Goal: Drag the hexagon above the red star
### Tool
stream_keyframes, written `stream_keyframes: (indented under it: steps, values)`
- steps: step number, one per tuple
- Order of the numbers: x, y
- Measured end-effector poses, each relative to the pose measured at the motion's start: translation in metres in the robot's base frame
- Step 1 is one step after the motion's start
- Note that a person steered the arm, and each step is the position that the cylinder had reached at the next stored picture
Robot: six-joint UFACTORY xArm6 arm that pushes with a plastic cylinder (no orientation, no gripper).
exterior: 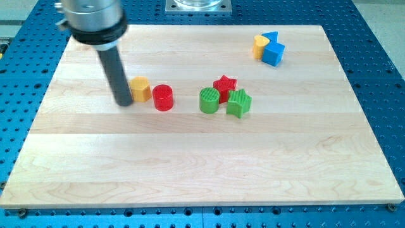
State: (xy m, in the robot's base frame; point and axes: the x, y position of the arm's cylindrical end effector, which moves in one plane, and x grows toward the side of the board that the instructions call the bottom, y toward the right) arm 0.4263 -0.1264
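Note:
A yellow hexagon [140, 88] lies on the wooden board [190, 164], left of centre. My tip [123, 103] is right against the hexagon's left side, touching or nearly so. A red cylinder [163, 97] stands just to the hexagon's right. The red star [224, 85] is further right, near the board's middle, wedged behind a green cylinder [209, 100] and a green star [239, 103].
At the view's top right, a yellow heart [259, 45], a blue triangle [271, 37] and a blue cube [274, 54] cluster together. The rod's wide grey mount [93, 19] hangs over the board's top left corner. A blue perforated table surrounds the board.

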Motion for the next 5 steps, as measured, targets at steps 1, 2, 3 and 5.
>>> stream_keyframes:
  steps: [1,2,3,5]
  values:
    - [-0.015,0.037]
    - [-0.051,0.026]
    - [-0.067,0.057]
    - [-0.052,0.101]
